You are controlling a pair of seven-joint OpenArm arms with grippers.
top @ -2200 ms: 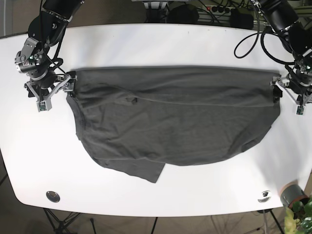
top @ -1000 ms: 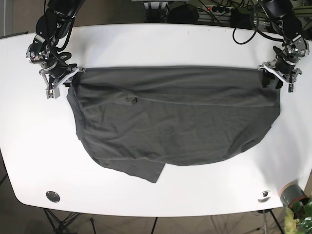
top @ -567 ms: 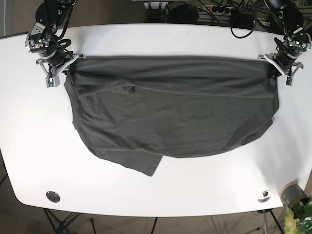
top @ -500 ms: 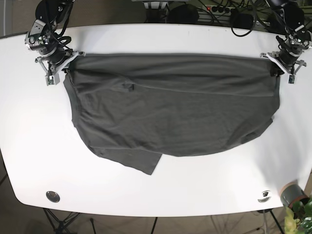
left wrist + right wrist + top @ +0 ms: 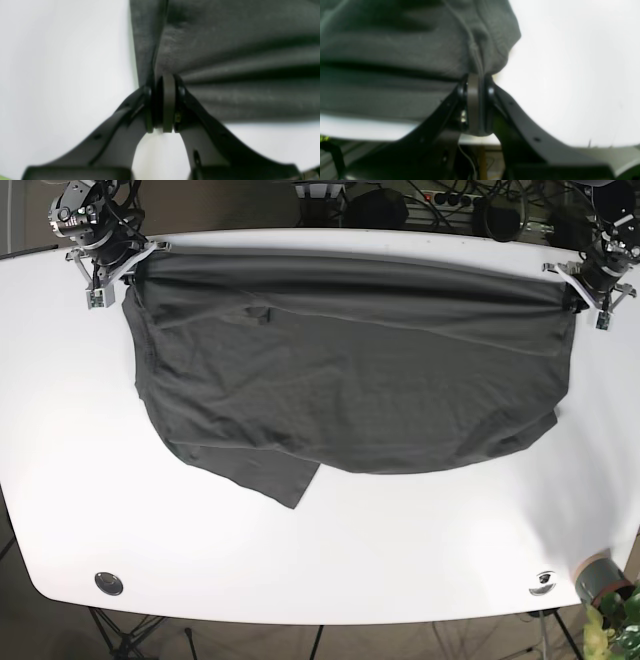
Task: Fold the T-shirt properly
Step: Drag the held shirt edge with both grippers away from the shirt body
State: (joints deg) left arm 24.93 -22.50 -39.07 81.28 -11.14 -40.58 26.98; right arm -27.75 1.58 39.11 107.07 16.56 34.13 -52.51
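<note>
A dark grey T-shirt [image 5: 350,370] lies spread across the white table [image 5: 330,560], its top edge stretched taut between the two grippers near the table's far edge. My right gripper [image 5: 133,262] at the far left is shut on the shirt's left corner; in the right wrist view the gripper [image 5: 473,83] pinches the cloth [image 5: 395,50]. My left gripper [image 5: 572,283] at the far right is shut on the right corner; in the left wrist view the gripper [image 5: 163,85] clamps the fabric [image 5: 237,62]. A sleeve [image 5: 290,475] hangs out at the lower left of the shirt.
A round metal fitting [image 5: 108,583] sits at the table's front left and another [image 5: 543,582] at the front right. A potted plant [image 5: 605,590] stands off the table's front right corner. Cables and dark gear [image 5: 440,205] lie behind the far edge.
Both grippers have moved toward the far edge of the table, dragging the shirt's top edge and the whole shirt with them. The grips have held.
</note>
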